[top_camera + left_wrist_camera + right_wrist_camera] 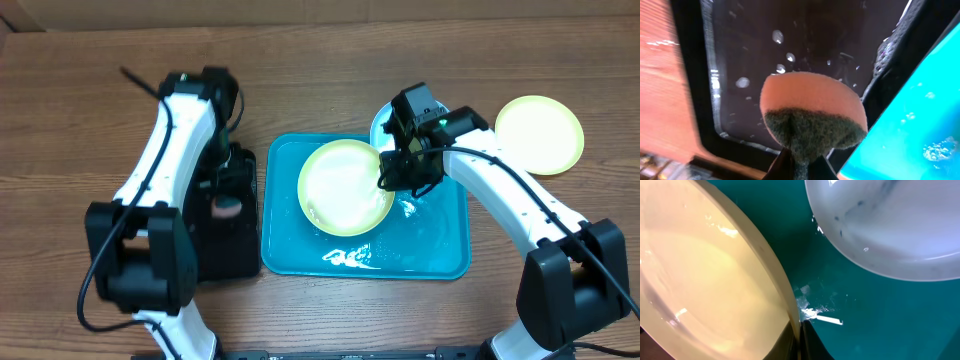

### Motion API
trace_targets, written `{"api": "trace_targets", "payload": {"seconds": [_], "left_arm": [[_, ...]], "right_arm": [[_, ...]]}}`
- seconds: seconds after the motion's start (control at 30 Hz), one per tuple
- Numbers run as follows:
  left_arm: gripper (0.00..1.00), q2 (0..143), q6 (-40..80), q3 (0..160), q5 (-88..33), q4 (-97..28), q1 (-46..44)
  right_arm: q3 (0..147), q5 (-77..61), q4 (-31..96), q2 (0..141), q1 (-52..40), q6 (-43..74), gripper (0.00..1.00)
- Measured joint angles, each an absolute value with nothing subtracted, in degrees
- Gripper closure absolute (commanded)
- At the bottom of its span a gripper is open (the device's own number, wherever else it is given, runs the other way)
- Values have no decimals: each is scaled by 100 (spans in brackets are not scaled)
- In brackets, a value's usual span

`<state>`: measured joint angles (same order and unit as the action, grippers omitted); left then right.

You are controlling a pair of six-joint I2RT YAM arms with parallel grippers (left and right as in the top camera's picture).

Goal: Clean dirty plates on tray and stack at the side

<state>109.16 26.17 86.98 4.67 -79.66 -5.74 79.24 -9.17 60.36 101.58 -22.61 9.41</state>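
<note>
A: We see the pale yellow-green round plastic plate (345,187) glossy and smooth, like the wet turquoise rectangular plastic tray (290,250).
B: We find the pink foam sponge (810,95) fine-pored, its dark green scouring face (810,132) rough and fibrous, the brown wooden table (60,120) matt.

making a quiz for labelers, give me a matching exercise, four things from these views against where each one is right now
Things:
1. sponge
2. light blue plate
3. middle yellow-green plate
4. far-right yellow-green plate

Places:
A. on the table, off the turquoise tray
B. over the turquoise tray, rim in the right tool
C. at the turquoise tray's far right corner
D. in the left tool above the black tray

Pairs: 1-D, 2-C, 3-B, 4-A
</note>
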Motion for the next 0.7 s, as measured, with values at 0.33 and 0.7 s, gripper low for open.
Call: {"api": "trace_targets", "payload": {"seconds": [0.33,0.7], "left_arm": [[95,10737,2399,6335,-169,-6652,-558],[95,10595,2327,6324,-351,-6440,-550]], "right_arm": [[9113,513,6803,10086,-2637,628,96],[9572,2473,7207,9974,-3802,523,96]]}}
